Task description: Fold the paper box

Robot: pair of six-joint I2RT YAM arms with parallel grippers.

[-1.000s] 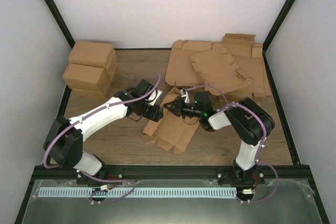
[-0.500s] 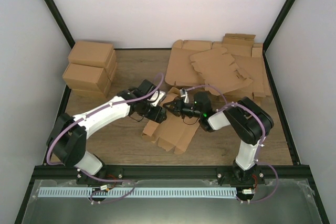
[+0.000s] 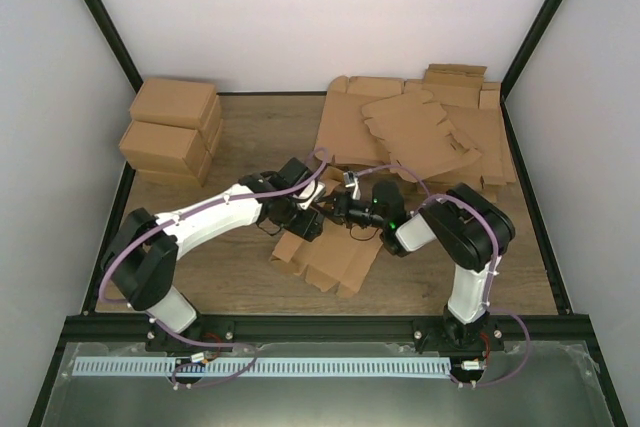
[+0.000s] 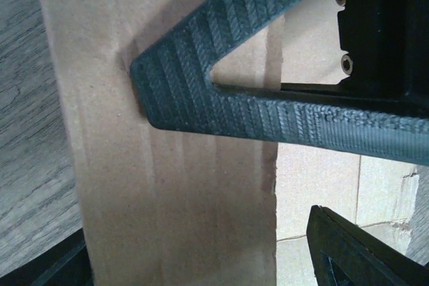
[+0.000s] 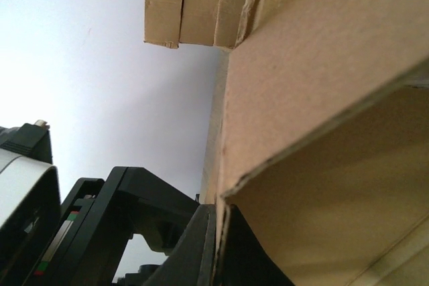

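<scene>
Over the last second, swung in toward the right jaws: left arm [image 3: 215, 209] now stretched low across the tabletop [image 3: 240, 267], wrist brought almost against the right jaws. Left jaws spread wide and gripping nothing, set astride a raised flap of the paper box [image 3: 335, 252]. One fingertip [image 4: 144, 92] off one side of the flap, the other finger just past its cut edge. Right jaws clenched, pinching a thin wall of the same box, unmoved through that second. Rest of the box lying open on the tabletop, just beneath both jaws and spreading toward the arm bases. Suggests a flap held up from one side and now met from the other: probably mid-fold, most walls not yet raised. Right arm [image 3: 465, 237] doubled back at the elbow, forearm levelled toward the left jaws.
</scene>
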